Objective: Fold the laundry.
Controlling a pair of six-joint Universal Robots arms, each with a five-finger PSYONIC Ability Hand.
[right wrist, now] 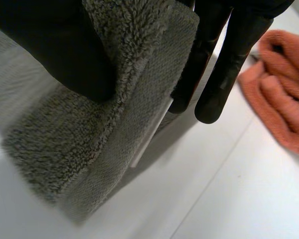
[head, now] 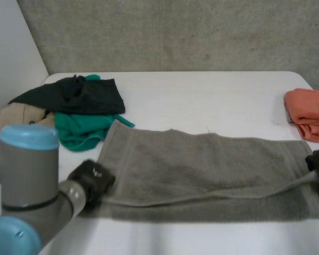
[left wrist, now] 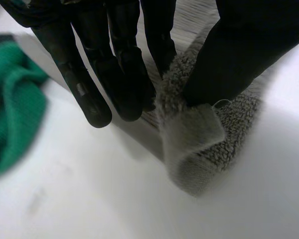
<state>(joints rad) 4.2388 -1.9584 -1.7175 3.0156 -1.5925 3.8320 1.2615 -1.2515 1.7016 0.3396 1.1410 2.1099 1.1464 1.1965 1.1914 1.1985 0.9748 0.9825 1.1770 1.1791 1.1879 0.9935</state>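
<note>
Robot lab or test bench rather than a home: a plain white table [head: 202, 98] stands against a bare grey concrete wall [head: 175, 32]. A robot arm [head: 29, 175] is near left, a pile of clothes [head: 80, 95] far left.

The white table [head: 202, 101] reaches back to a rough concrete wall [head: 175, 32], with a plain white wall [head: 10, 48] at its far-left side. 3 loose cloths are heaped at the table's far-left corner: a black one [head: 80, 95] on top, a green one [head: 82, 130] spilling out from under it toward the table's middle, and a beige one [head: 16, 117] (mostly hidden) at the very edge. Well apart from them, at the far-right edge, lies 1 orange towel [head: 311, 111], folded into a thick bundle.
</note>
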